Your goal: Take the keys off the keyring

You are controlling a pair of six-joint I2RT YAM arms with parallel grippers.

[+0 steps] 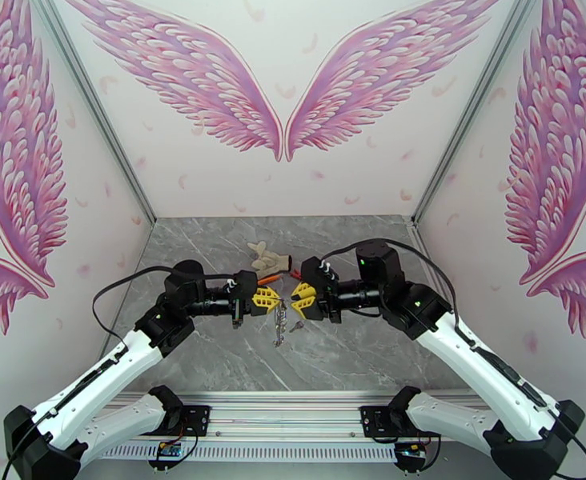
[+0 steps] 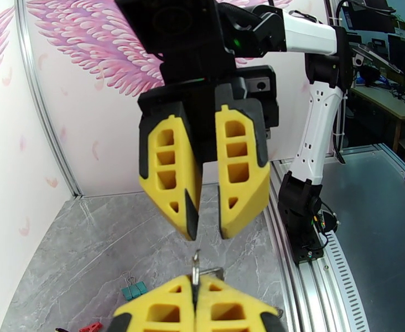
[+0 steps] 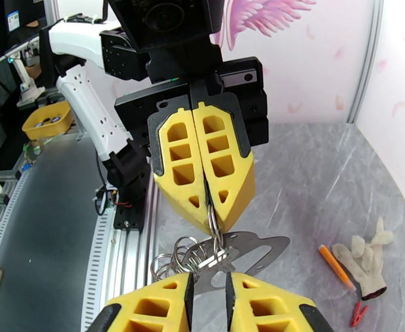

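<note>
My two grippers face each other above the middle of the table. The left gripper (image 1: 275, 298) (image 2: 196, 283) (image 3: 209, 214) is shut on a thin wire ring. From that ring hangs the keyring (image 3: 247, 253) (image 1: 279, 318), a flat grey oval loop, with a cluster of small key rings (image 3: 174, 260) at its left end. The right gripper (image 1: 293, 298) (image 2: 205, 228) (image 3: 208, 280) stands slightly open right next to the bunch, and its fingertips hold nothing. A small grey key (image 1: 296, 326) lies on the table below.
A cream glove (image 1: 269, 254) (image 3: 365, 255) lies behind the grippers, with an orange pen-like stick (image 1: 269, 278) (image 3: 335, 265) and a red clip (image 3: 358, 314) beside it. A teal clip (image 2: 133, 290) rests on the table. The arms' rail (image 1: 293, 430) lines the near edge.
</note>
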